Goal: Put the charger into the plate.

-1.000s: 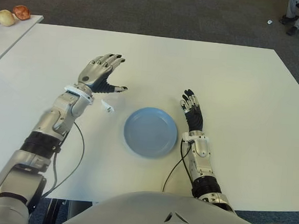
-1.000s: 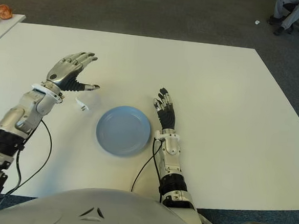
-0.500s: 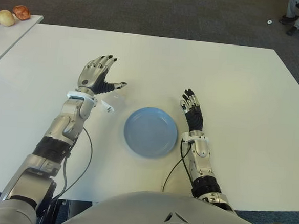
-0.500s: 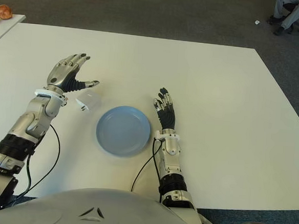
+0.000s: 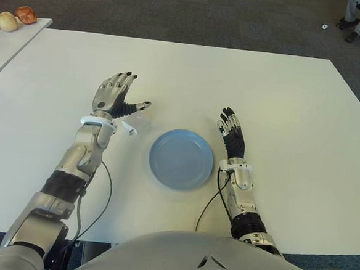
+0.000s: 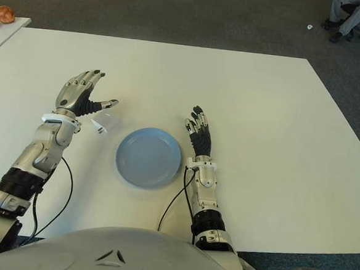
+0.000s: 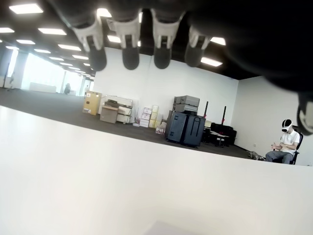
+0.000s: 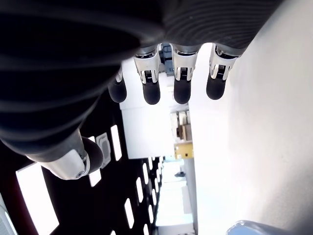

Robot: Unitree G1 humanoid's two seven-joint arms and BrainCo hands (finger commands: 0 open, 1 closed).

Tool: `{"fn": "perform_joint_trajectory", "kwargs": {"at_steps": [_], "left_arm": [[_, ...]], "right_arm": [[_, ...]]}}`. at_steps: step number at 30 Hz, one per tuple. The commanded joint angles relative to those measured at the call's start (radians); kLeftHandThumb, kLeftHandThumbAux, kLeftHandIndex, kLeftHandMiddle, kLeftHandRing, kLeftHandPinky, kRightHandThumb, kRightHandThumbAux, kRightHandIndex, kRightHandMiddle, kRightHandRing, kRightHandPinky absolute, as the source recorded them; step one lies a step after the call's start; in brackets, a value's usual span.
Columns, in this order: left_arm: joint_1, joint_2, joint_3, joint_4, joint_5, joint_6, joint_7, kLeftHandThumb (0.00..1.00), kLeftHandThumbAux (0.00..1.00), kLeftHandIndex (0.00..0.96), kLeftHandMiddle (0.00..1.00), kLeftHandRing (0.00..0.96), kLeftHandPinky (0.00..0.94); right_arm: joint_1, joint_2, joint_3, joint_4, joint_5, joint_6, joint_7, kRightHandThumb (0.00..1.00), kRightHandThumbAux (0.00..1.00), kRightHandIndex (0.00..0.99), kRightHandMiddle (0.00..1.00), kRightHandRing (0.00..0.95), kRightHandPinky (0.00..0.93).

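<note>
Above charger (image 5: 137,124), seemingly: splayed left hand (image 5: 113,94)

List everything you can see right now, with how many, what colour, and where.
charger: one, white, on the table just left of the plate, under the left robot hand's thumb
plate: one, light blue, near the table's front middle
table: one, white
round items: a few, pale, reddish and dark, on a side table far left
seated person: one, far right
left robot hand: open, raised by the charger
right robot hand: open, right of the plate
</note>
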Motion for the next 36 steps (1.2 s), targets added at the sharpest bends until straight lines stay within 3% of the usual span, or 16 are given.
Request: {"fn": "perform_joint_trajectory", "kwargs": {"at_steps": [1,16,36], "left_arm": [[0.036,-0.005,-0.018,-0.052,0.008,0.043,-0.055,0.170,0.262,0.000,0.000,0.000,0.000],[0.114,0.004,0.000,-0.243,0.008,0.152,-0.205,0.127,0.271,0.000,0.000,0.000,0.005],[0.193,-0.025,-0.010,-0.298,0.006,0.222,-0.213,0.160,0.281,0.000,0.000,0.000,0.019]], "right_arm": [[0.039,0.018,-0.002,0.031,0.002,0.036,-0.003,0.020,0.560,0.048,0.097,0.067,0.073],[0.043,0.020,0.005,0.024,-0.007,0.040,-0.016,0.017,0.557,0.046,0.092,0.064,0.068],[0.043,0.023,0.012,0.016,-0.004,0.058,-0.013,0.026,0.555,0.036,0.087,0.058,0.069]]}}
